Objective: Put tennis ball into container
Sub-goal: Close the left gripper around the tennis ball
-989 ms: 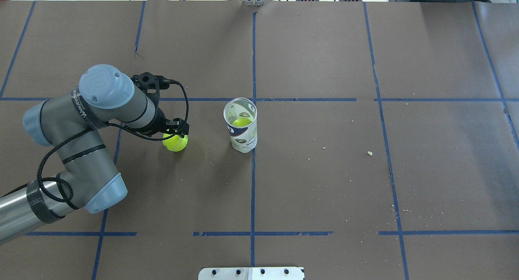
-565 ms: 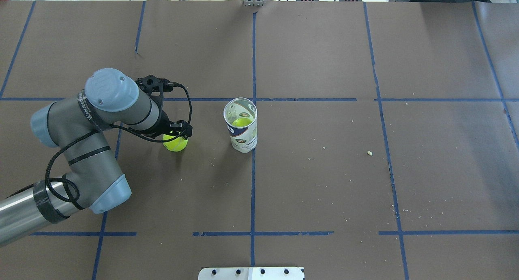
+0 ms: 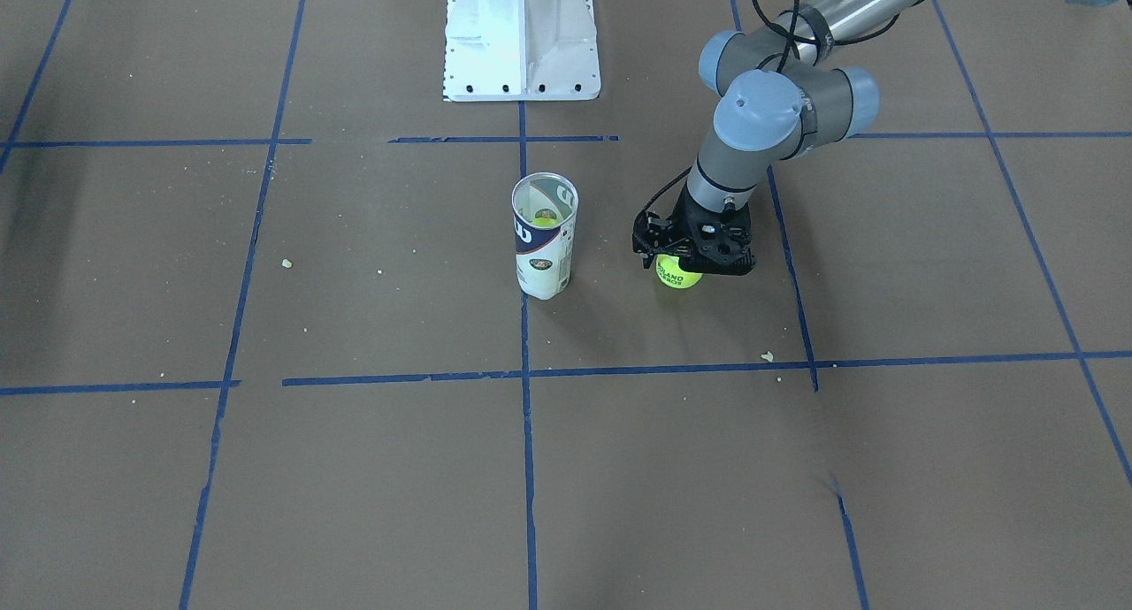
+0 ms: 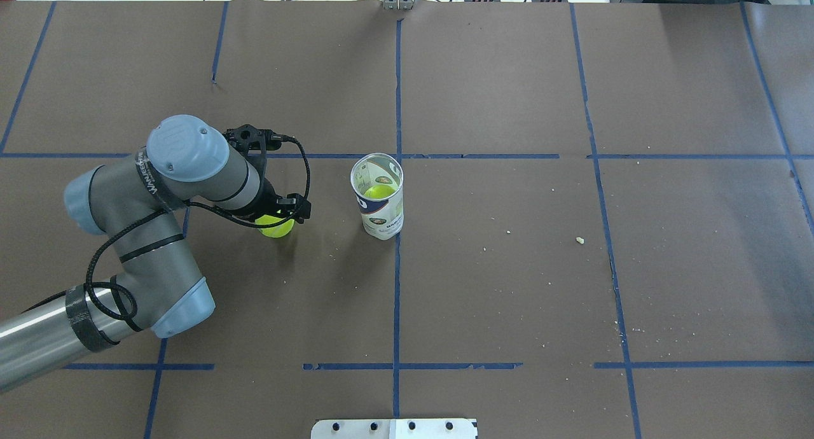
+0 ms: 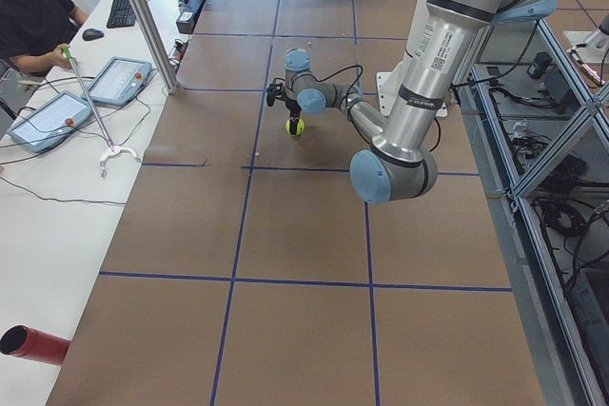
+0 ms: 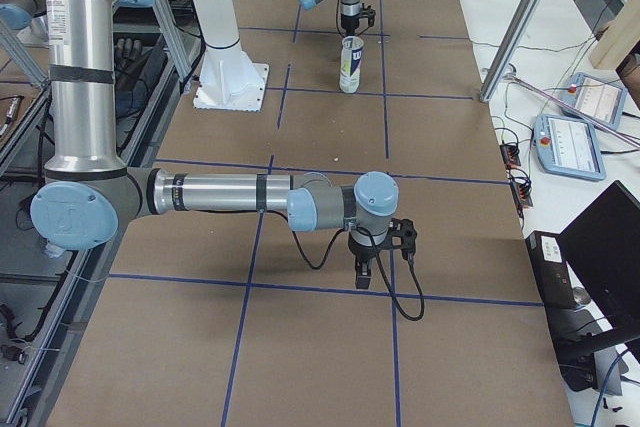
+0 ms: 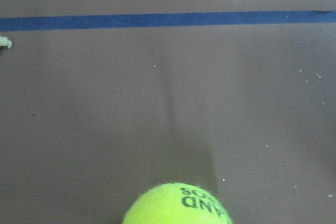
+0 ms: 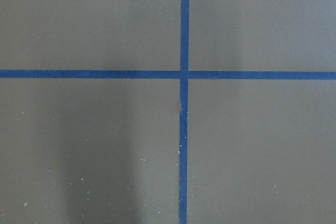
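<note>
The lettered tennis ball [image 3: 678, 276] [image 4: 273, 228] [image 7: 178, 207] lies on the brown table left of the container [image 4: 379, 200]. The container [image 3: 543, 239] is a clear tube with a white and navy label, standing upright with a second yellow-green ball [image 4: 379, 191] inside. My left gripper [image 3: 688, 262] [image 4: 281, 214] hangs straight over the lettered ball, and its fingers look spread wider than the ball, not closed on it. The wrist view shows the ball's top at the bottom edge and no fingers. My right gripper [image 6: 378, 259] shows large and near in the exterior right view, open above the table.
The white metal pedestal [image 3: 520, 35] [image 4: 394, 428] stands at the robot's side of the table. Blue tape lines [image 4: 397, 267] cross the brown paper, and small crumbs [image 4: 579, 240] lie right of the tube. Operators' tablets [image 5: 43, 119] sit on a side bench.
The left arm has shifted right and slightly down in the overhead view, bringing the gripper more squarely over the ball. The ball and the tube have stayed put.
</note>
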You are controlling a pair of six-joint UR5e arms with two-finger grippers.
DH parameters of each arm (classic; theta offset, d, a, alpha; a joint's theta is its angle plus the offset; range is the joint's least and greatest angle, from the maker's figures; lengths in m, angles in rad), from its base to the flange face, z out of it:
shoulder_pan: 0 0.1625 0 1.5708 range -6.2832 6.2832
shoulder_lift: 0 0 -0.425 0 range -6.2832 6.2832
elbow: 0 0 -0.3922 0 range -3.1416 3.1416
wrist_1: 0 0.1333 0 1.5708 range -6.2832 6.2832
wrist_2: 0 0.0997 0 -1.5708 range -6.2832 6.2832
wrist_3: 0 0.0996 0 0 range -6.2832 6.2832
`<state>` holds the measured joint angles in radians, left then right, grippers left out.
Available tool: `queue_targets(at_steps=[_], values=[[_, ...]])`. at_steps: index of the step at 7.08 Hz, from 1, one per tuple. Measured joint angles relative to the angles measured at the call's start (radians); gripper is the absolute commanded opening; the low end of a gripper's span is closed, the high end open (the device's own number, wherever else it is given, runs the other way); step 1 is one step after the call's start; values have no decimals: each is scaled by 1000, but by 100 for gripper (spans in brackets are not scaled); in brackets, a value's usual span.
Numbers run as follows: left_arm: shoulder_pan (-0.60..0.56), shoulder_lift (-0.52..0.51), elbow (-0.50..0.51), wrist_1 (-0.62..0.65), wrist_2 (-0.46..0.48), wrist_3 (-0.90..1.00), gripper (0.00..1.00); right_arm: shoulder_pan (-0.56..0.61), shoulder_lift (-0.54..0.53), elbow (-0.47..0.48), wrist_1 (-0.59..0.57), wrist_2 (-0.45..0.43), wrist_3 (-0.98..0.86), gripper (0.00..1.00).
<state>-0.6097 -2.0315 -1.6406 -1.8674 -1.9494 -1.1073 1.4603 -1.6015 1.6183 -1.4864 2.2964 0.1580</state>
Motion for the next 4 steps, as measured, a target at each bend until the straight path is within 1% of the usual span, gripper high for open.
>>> queue_targets(at_steps=[1,2,4], values=[[0,2,-1,-1,1,-3,21,0,0,0,0,0,0,100],[-1,3,-4,-1,3,-10,0,0,0,0,0,0,0,100],[-10,6,-43,13,15,-18,0,0,0,0,0,0,0,100]])
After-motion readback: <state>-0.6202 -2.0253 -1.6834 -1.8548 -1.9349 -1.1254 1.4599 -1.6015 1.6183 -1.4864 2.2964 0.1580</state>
